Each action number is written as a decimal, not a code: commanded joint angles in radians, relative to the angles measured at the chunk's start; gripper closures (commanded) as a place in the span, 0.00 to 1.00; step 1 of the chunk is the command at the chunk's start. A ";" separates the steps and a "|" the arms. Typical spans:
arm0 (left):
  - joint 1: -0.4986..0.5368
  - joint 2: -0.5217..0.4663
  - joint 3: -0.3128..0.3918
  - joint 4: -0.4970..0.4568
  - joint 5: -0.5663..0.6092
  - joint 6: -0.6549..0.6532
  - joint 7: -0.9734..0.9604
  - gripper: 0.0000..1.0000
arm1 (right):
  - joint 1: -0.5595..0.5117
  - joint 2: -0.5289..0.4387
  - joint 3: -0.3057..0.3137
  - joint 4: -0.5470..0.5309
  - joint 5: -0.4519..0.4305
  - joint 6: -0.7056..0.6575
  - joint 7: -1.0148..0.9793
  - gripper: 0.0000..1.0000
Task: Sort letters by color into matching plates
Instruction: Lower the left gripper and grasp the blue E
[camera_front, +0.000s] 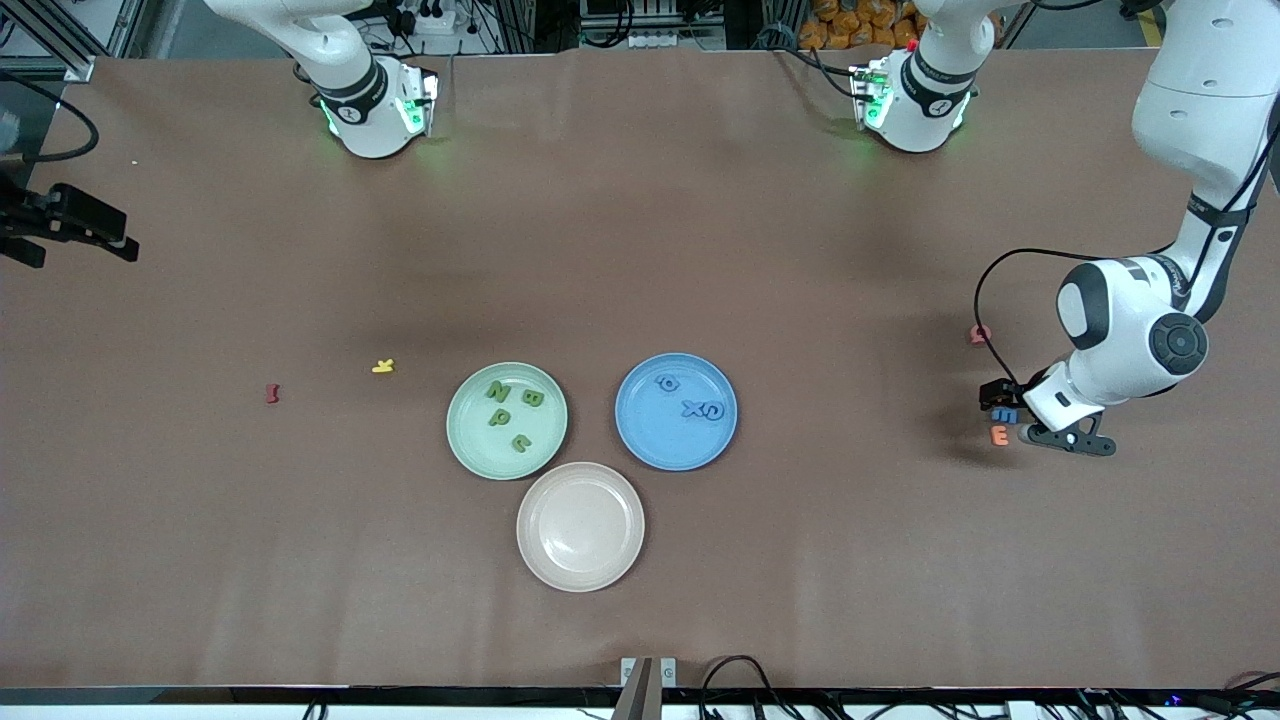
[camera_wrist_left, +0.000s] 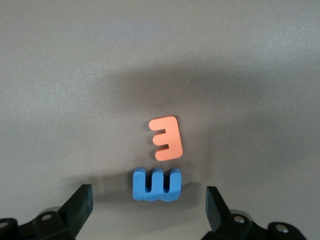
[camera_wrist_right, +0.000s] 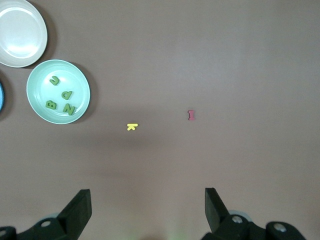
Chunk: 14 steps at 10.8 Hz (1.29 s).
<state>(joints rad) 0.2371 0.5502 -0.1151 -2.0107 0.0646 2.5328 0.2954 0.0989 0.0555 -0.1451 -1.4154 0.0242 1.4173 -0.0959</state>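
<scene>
The blue letter E (camera_wrist_left: 156, 184) lies on the table at the left arm's end, close to an orange letter (camera_wrist_left: 166, 138). My left gripper (camera_wrist_left: 150, 200) hangs low over the blue E (camera_front: 1005, 415), open, one finger on each side and not touching it. The mint green plate (camera_front: 540, 445) holds several dark green letters (camera_front: 512, 410). Three blue letters (camera_front: 702, 410) lie in the blue plate (camera_front: 650, 440). My right gripper (camera_wrist_right: 148, 200) stands open and empty high above the table; it sees the green plate (camera_wrist_right: 42, 80) from there.
A beige-pink plate (camera_front: 580, 526) sits empty, nearer the front camera than the other two plates. The orange letter (camera_front: 999, 434) and a pink one (camera_front: 980, 334) lie by the left gripper. Toward the right arm's end lie a yellow letter (camera_front: 383, 366) and a red one (camera_front: 272, 393).
</scene>
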 joint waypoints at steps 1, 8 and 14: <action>-0.015 0.004 0.015 -0.013 -0.014 0.032 0.018 0.00 | 0.010 -0.020 0.004 -0.077 0.020 0.084 0.047 0.00; -0.061 -0.001 0.058 -0.033 -0.012 0.064 0.002 0.98 | 0.028 -0.011 0.004 -0.080 0.017 0.117 0.113 0.00; -0.065 -0.018 0.060 -0.028 -0.012 0.063 0.008 1.00 | 0.027 -0.016 0.004 -0.080 0.008 0.117 0.114 0.00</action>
<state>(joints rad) 0.1897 0.5400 -0.0670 -2.0310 0.0646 2.5819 0.2936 0.1268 0.0566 -0.1412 -1.4859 0.0295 1.5304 -0.0006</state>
